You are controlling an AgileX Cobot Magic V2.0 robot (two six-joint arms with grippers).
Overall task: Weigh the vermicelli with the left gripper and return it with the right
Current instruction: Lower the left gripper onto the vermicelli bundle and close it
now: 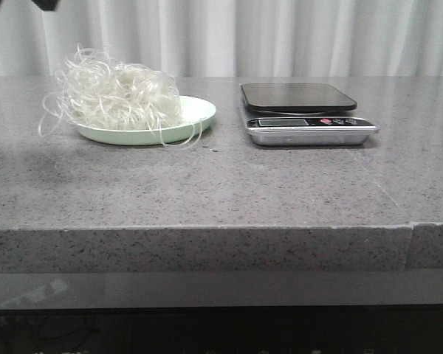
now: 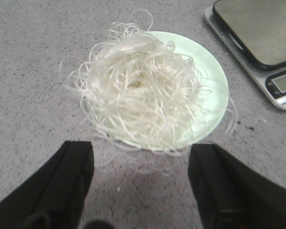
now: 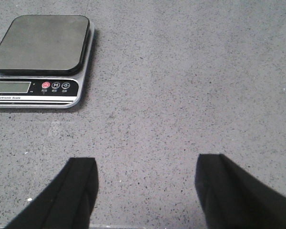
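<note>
I am holding the left gripper [image 2: 140, 183], a matte black claw with blocky dark fingers, spread wide and empty above the table — its two fingers are framing the near edge of the plate, which I read as lining up for a grab from above. The right gripper [image 3: 145, 191], the same black make, is also hanging released with nothing between its fingers, over bare tabletop just beside the scale, presumably waiting for its turn to carry the load back.

The vermicelli [image 2: 140, 90] — a loose, fluffy nest of thin translucent whitish strands — is sitting on the round pale green plate [image 2: 214, 86], nearly covering it, with stray loops spilling over the rim onto the speckled grey stone table [image 1: 221, 192]. The flat silver kitchen scale with its dark weighing pad [image 1: 299, 97] is standing near the plate's right, its pad bare, so I judge the weighing is not yet begun.
</note>
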